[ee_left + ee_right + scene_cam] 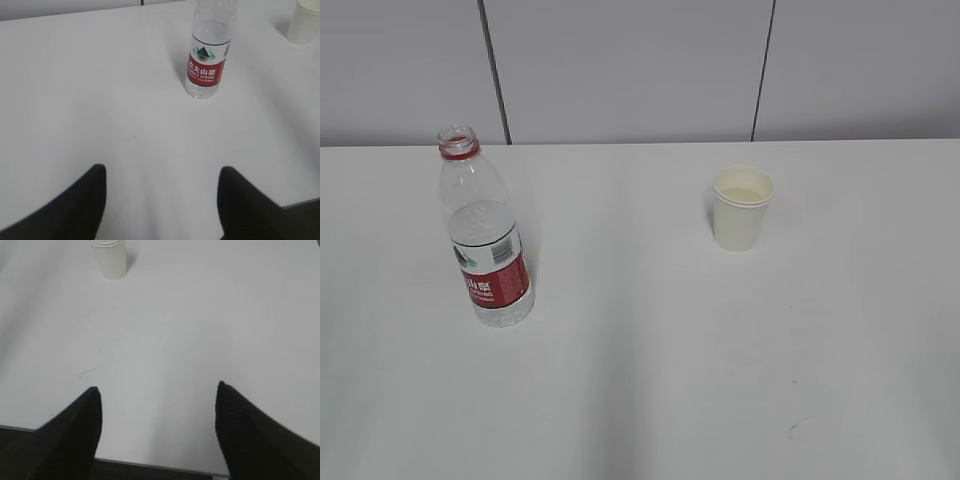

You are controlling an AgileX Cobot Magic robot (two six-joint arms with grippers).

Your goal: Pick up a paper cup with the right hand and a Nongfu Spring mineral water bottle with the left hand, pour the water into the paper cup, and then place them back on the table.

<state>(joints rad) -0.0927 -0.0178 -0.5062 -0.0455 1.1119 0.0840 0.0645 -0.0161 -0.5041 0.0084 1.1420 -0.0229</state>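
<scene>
The Nongfu Spring mineral water bottle (485, 240) stands upright and uncapped on the left of the white table (640, 380), about half full of water. It also shows in the left wrist view (207, 55), far ahead and right of my open, empty left gripper (162, 172). The paper cup (741, 207) stands upright at the right of the middle, with some liquid inside. It shows at the top left of the right wrist view (110, 257), far ahead of my open, empty right gripper (157, 390). Neither gripper shows in the exterior view.
A grey panelled wall (640, 70) runs behind the table's far edge. The table's near edge (150, 463) lies under the right gripper. A small dark scratch (798, 427) marks the tabletop at the front right.
</scene>
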